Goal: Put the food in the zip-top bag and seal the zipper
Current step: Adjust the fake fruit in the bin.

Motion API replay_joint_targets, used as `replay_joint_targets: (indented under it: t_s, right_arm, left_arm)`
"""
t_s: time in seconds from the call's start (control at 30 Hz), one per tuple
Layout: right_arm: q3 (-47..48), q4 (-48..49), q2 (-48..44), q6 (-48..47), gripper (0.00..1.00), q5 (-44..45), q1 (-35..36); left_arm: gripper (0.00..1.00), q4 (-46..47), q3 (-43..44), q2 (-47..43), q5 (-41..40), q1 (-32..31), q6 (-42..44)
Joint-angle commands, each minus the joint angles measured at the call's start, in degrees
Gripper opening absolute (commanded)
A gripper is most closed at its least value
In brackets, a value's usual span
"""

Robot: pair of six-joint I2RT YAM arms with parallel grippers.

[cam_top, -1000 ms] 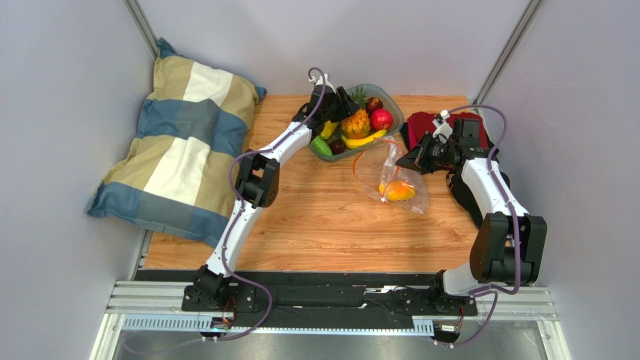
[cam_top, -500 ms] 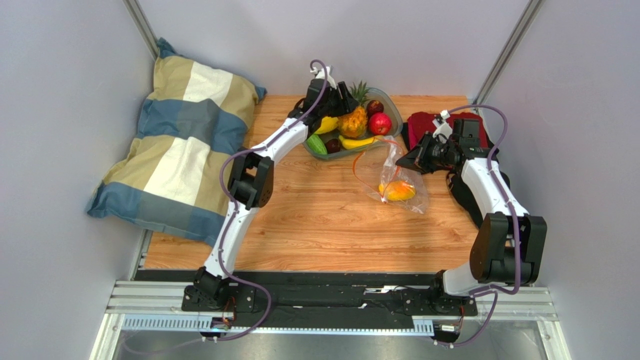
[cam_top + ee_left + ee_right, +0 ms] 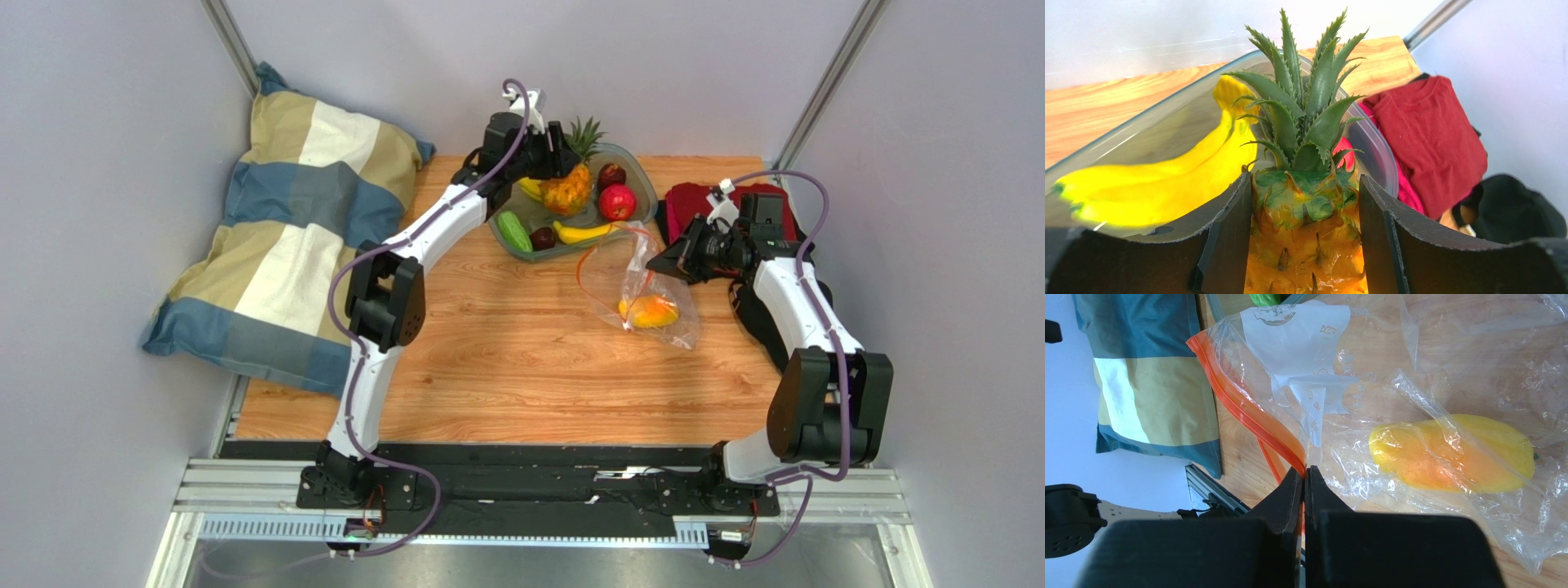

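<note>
My left gripper (image 3: 555, 172) is shut on the pineapple (image 3: 568, 190) over the back of the grey-green tray (image 3: 642, 169). In the left wrist view the fingers (image 3: 1229, 239) clamp the pineapple's body (image 3: 1306, 239), crown pointing away. Bananas (image 3: 584, 230), a cucumber (image 3: 514, 233), a red fruit (image 3: 617, 202) and a purple fruit (image 3: 543, 238) lie in the tray. My right gripper (image 3: 669, 261) is shut on the orange-red zipper (image 3: 1247, 410) of the zip-top bag (image 3: 662, 294) and holds its mouth up. A mango (image 3: 1450, 453) lies inside the bag.
A striped pillow (image 3: 294, 233) lies at the left edge. A red cloth (image 3: 699, 202) and a black object sit at the back right behind the right arm. Bare wooden tabletop (image 3: 515, 355) lies in front of the bag and tray.
My left gripper has moved back and up with the pineapple, which now stands higher over the tray. The tray's contents have shifted a little. The right arm and bag have not moved.
</note>
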Motion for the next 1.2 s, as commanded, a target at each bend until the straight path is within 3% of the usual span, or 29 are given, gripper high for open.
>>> replay_joint_targets:
  t_s: [0.0,0.13,0.33,0.57,0.6,0.7,0.73,0.83,1.17]
  right_arm:
    - [2.94,1.0,0.1,-0.38,0.0,-0.85,-0.36]
    - [4.17,0.91,1.07,0.23,0.0,-1.99,-0.36]
    - [5.14,1.0,2.13,0.67,0.0,-3.39,-0.36]
    - [4.96,0.91,1.86,0.58,0.0,-3.57,-0.36]
    - [4.96,0.91,1.86,0.5,0.0,-3.57,-0.36]
    - [4.96,0.91,1.51,0.32,0.0,-3.4,-0.36]
    - [4.88,0.91,1.51,0.32,0.0,-3.31,-0.36]
    - [4.7,0.91,1.34,0.32,0.0,-3.31,-0.36]
    - [3.91,1.61,1.51,0.41,0.0,-2.96,-0.36]
  left_arm:
    - [0.11,1.74,-4.88,-8.21,4.51,1.37,5.11]
    - [0.11,1.65,-7.8,-10.95,7.25,1.46,6.52]
    - [0.12,-12.03,-6.75,-10.33,5.76,1.46,13.1]
    - [0.22,-14.69,-8.16,-9.54,1.19,1.99,22.24]
    - [0.25,-15.65,-6.15,-8.58,0.93,1.99,23.21]
    - [0.52,-23.99,1.82,-5.33,1.62,1.99,28.22]
    - [0.72,-28.45,4.13,-4.37,1.71,1.99,29.88]
    - [0.99,-34.97,12.04,-0.76,1.63,1.99,34.9]
    - [0.98,-36.14,21.72,4.69,6.11,0.41,45.53]
